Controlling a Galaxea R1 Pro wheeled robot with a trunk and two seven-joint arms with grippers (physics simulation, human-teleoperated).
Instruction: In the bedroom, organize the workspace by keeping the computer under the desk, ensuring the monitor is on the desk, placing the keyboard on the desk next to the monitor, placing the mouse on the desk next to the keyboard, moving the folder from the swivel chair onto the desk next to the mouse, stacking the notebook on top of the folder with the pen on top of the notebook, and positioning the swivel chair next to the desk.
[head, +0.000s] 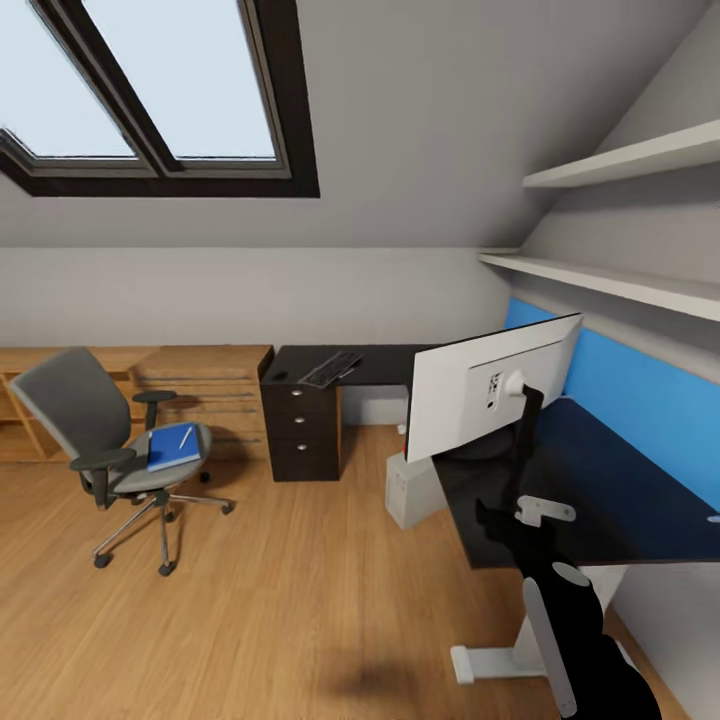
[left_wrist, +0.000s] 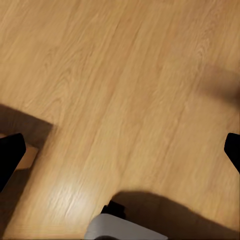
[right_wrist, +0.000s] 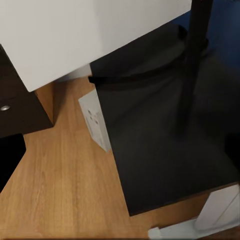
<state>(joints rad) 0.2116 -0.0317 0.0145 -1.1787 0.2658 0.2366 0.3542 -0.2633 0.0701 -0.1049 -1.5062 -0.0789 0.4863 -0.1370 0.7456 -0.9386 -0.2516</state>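
I see the monitor (head: 490, 390) standing back-to-me on the worktop (head: 600, 480), top-heavy and fragile, best gripped at its stem; my right gripper (head: 500, 520) state is indiscernible.

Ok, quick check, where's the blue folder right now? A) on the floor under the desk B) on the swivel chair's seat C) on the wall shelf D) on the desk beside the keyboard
B: the head view shows the folder lying on the swivel chair seat, a pen resting on it.

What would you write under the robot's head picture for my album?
A grey swivel chair carries a bright blue folder while a white-backed monitor stands on the glossy black desk.
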